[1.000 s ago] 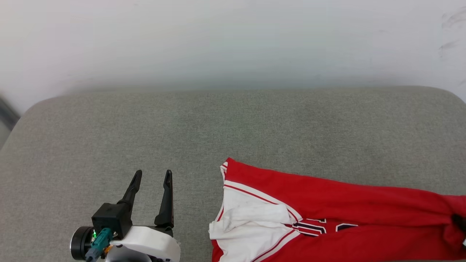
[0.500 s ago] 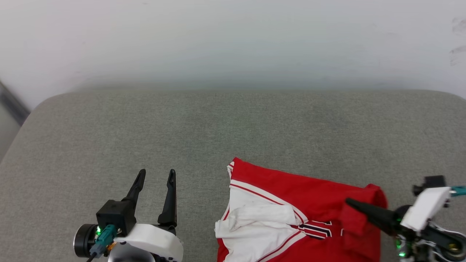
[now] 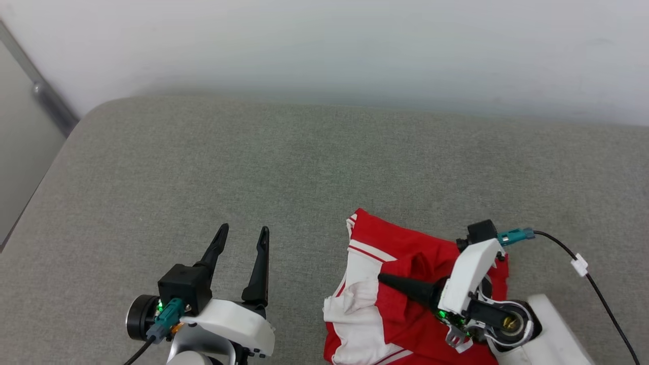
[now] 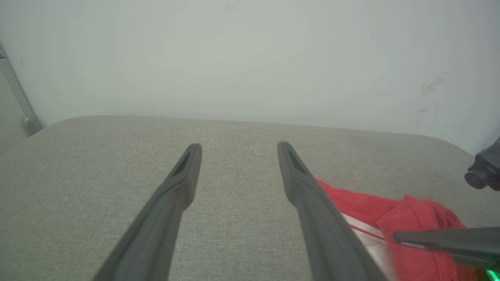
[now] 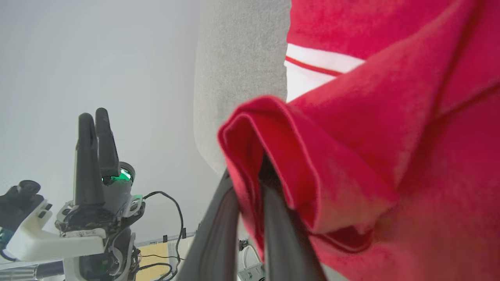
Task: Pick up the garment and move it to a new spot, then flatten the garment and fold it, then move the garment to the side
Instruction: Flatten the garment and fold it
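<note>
1. At the left, the left tool (image 3: 244,228), two long dark fingers on a white wrist, hovers over the grey fabric-covered counter (image 3: 304,162). Its fingers are spread wide and hold nothing.
2. Near its right lies the garment (image 3: 385,238), a red jersey-style T-shirt with white sleeves and striped trim, lying partly folded at the counter's near edge.
3. The right tool (image 3: 383,278) reaches in from the right, fingers pointing left, pinched tight on a raised fold of the red cloth.
4. Farthest right, a black cable (image 3: 598,289) trails from its wrist.

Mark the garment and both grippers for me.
garment (image 3: 390,237), head view, upper red fabric.
left gripper (image 3: 244,228), head view, midway between open fingertips.
right gripper (image 3: 382,277), head view, shut fingertips on red cloth.
</note>
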You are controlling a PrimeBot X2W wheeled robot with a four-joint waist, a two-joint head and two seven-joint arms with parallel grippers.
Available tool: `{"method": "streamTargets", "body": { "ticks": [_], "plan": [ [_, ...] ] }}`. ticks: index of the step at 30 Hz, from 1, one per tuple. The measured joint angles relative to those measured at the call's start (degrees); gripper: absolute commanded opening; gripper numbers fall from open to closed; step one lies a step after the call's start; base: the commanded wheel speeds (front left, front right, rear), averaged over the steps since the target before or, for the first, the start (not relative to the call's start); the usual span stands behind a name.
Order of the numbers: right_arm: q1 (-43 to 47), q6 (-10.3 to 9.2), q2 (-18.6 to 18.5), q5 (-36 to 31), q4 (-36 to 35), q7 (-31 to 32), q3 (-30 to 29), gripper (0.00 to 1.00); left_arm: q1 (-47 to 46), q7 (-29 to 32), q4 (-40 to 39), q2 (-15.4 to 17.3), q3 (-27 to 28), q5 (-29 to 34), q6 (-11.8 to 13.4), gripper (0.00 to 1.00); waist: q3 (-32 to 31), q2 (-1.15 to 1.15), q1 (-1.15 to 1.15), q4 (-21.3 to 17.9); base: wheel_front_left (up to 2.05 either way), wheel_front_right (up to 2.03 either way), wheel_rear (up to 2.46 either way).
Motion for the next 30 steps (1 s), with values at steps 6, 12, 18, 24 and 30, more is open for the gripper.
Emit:
{"method": "streamTargets", "body": {
  "ticks": [6,12,18,24,30],
  "plan": [
    [-2.4,0.0,-0.1,-4.4,0.8,-3.7,7.6,1.0,-0.6,-0.6,1.3,-0.5,-0.2,0.0,-0.4,1.0,1.0,0.0,0.0,1.0,0.0,0.0,0.0],
    [-4.9,0.0,-4.4,-9.2,-4.0,-5.8,17.7,1.0,-0.8,-1.0,2.3,-0.8,-0.6,-0.4,-0.7,1.0,0.3,0.0,0.0,0.5,0.0,0.0,0.0],
    [-6.8,0.01,-11.8,-14.6,-12.4,-11.6,28.2,1.0,-0.4,-1.1,2.8,-0.6,-0.6,-0.5,-0.6,1.0,-0.8,0.0,0.0,-0.9,0.0,0.0,0.0],
    [-5.5,0.01,-17.0,-26.8,-9.1,-24.1,22.7,1.0,0.4,-1.5,3.1,-0.2,0.0,-0.5,0.3,1.0,-2.1,0.0,0.0,-3.0,0.0,0.0,0.0],
    [1.6,0.01,-17.4,-34.9,-7.4,-29.8,10.8,1.0,2.2,-2.0,3.1,0.6,1.1,-0.6,1.5,1.0,-3.7,0.0,0.0,-6.0,0.0,0.0,0.0]
  ]
}}
